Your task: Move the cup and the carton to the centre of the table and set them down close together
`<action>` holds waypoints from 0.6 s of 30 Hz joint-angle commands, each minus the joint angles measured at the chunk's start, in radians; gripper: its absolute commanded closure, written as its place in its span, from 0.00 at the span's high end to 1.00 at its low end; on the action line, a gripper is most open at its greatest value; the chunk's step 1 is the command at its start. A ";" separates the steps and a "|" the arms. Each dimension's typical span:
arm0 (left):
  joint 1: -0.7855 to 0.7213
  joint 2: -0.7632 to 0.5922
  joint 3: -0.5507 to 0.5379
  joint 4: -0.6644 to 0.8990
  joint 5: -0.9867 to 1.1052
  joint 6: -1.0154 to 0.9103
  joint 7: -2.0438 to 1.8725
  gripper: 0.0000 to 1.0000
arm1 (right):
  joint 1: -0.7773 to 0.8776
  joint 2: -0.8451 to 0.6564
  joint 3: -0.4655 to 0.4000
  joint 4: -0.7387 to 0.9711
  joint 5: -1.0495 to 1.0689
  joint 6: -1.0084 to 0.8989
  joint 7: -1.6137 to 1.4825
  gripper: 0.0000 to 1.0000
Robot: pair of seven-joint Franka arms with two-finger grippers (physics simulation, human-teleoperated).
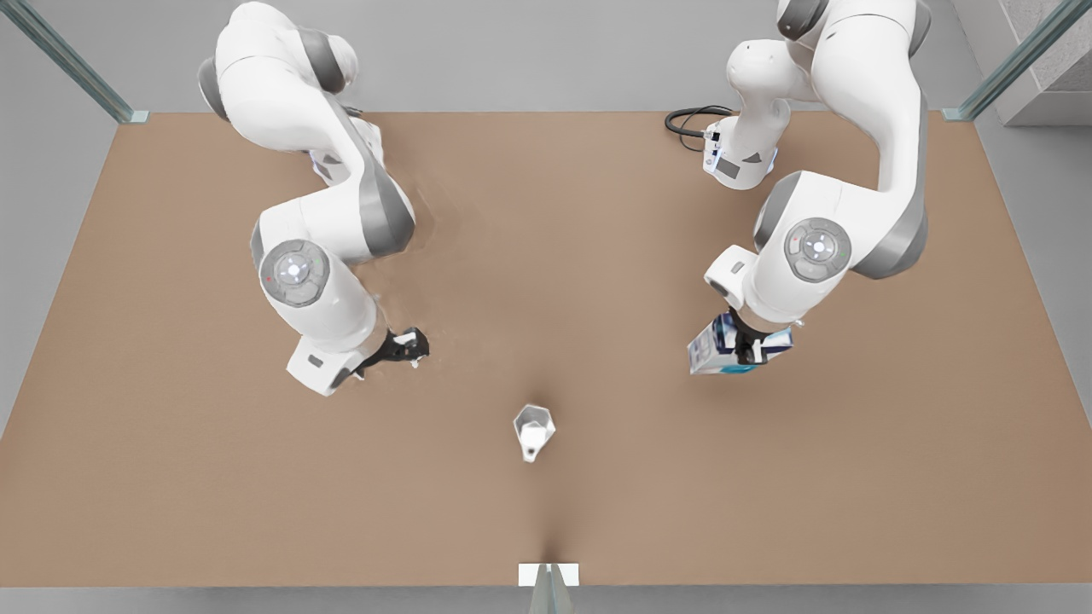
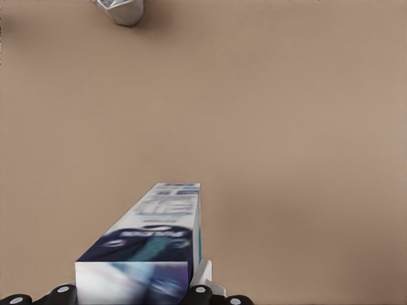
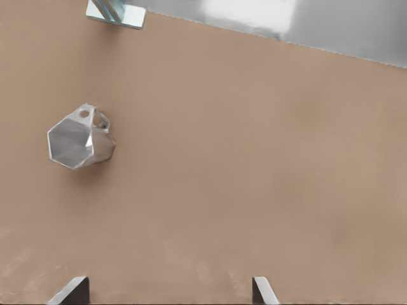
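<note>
The faceted whitish cup [image 1: 533, 429] stands on the light-brown table [image 1: 597, 256], near the middle and towards its front edge. In the front view's right, my left gripper [image 1: 749, 348] is shut on the blue, white and teal carton [image 1: 708, 350] and holds it tilted above the table. In the left wrist view the carton [image 2: 159, 241] sticks out between the fingers of the left gripper [image 2: 133, 293], with the cup [image 2: 121, 9] far ahead. In the front view's left, my right gripper [image 1: 409, 345] is open and holds nothing. From the right gripper [image 3: 168, 295] the cup [image 3: 79, 136] lies well off, untouched.
A black cable [image 1: 691, 119] loops at the back beside one arm's base. A white bracket [image 1: 548, 576] sits at the middle of the table's front edge, and the bracket [image 3: 117, 13] lies beyond the cup. Bare tabletop lies between the cup and the carton.
</note>
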State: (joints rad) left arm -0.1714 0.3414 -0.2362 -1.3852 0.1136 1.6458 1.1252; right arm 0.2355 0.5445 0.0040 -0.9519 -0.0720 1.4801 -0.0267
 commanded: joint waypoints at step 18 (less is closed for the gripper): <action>-0.473 0.301 0.012 0.213 0.041 0.163 -0.384 0.51 | -0.104 -0.382 0.010 -0.524 -0.086 0.134 0.045 1.00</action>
State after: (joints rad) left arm -0.6460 0.6478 -0.2231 -1.1698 0.1681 1.8117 0.7866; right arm 0.1320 0.1627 0.0138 -1.4757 -0.1580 1.6137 0.0184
